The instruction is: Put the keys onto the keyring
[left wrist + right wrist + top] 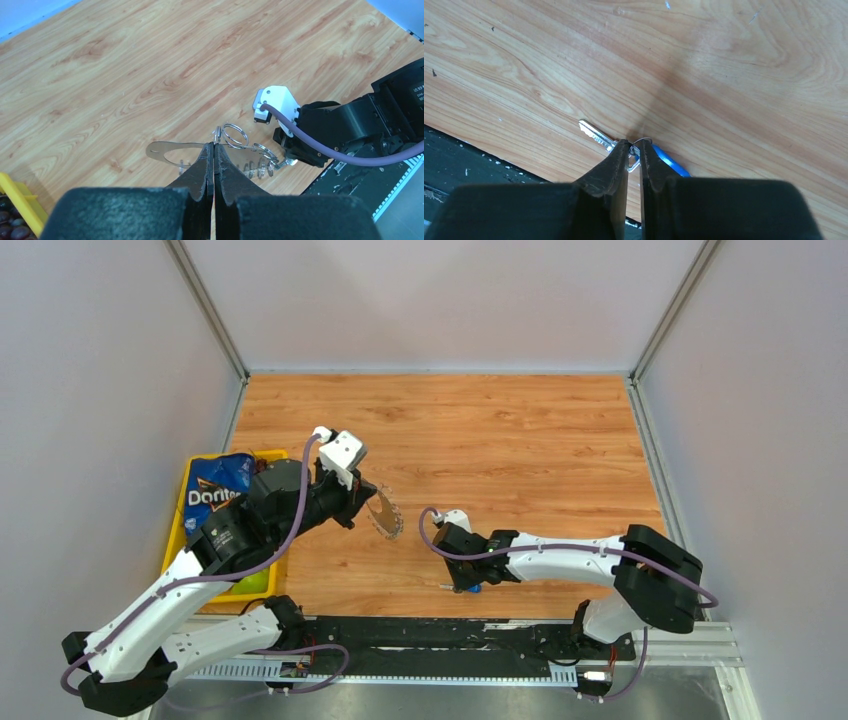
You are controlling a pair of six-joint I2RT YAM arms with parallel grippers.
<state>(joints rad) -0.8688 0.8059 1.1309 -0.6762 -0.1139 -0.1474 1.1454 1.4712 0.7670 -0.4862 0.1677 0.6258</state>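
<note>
While the left gripper is clenched on the keyring, the key lies at the table's near edge, between the right gripper's fingertips. Jaws almost together; can't tell if it's gripping.

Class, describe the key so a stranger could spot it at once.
Find the wooden table, then its near edge by the right arm's end effector. Pinched there is a small silver key; only it has a bright blue head.
</note>
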